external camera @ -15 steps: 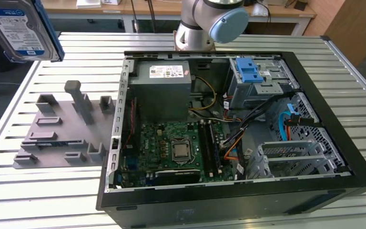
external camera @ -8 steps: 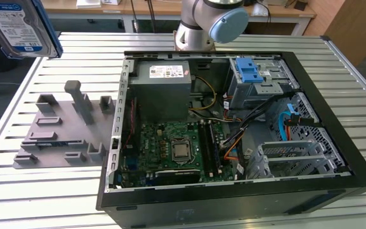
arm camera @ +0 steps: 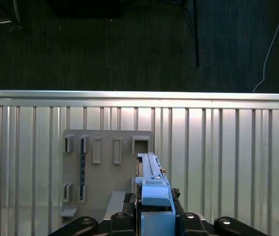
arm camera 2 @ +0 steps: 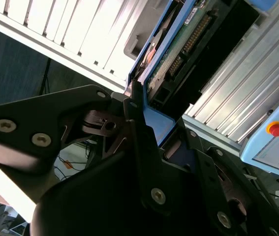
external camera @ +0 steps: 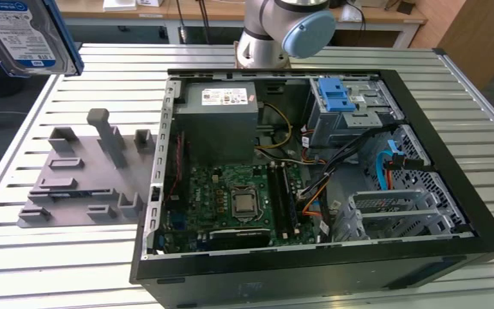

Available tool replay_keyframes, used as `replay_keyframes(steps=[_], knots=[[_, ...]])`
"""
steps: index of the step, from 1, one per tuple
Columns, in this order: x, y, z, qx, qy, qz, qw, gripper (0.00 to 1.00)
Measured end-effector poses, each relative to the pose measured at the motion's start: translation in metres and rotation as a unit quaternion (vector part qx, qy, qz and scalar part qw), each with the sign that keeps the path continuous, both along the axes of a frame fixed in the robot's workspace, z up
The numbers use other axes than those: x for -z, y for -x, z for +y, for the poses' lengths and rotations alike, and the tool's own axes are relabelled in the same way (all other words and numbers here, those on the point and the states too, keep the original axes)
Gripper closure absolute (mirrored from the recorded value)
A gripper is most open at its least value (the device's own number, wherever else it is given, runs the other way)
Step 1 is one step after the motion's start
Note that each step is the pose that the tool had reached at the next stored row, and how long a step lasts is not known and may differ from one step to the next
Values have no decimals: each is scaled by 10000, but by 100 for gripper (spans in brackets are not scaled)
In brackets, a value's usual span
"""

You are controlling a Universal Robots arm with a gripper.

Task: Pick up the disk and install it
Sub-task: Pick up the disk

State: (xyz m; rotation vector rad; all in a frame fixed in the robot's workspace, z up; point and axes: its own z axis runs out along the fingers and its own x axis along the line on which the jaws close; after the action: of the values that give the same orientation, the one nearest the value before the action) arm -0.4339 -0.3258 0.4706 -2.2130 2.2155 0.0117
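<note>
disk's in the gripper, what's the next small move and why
Probably carry the disk across toward the open computer case. The gripper is shut on it, and it hangs at the exterior view's far left, apart from the case, beyond the grey fixture plate.

A robotics lab: a slatted aluminium worktable [external camera: 58,257] carrying an opened computer case [external camera: 316,283], wooden benches [external camera: 204,9] behind.

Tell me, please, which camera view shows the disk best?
The exterior view: the disk shows its labelled face at that view's upper left. The second wrist view shows its circuit-board side; the first wrist view shows it edge-on in the end effector.
</note>
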Motion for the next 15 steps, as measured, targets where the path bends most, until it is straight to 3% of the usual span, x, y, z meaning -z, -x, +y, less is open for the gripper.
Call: replay_keyframes(steps=[5, 10, 15], knots=[[-2, 0, -5, -1, 0, 1, 10000, 64], [-4, -1, -70, 0, 0, 0, 10000, 64], [-42, -2, -82, 1, -1, 1, 10000, 64]])
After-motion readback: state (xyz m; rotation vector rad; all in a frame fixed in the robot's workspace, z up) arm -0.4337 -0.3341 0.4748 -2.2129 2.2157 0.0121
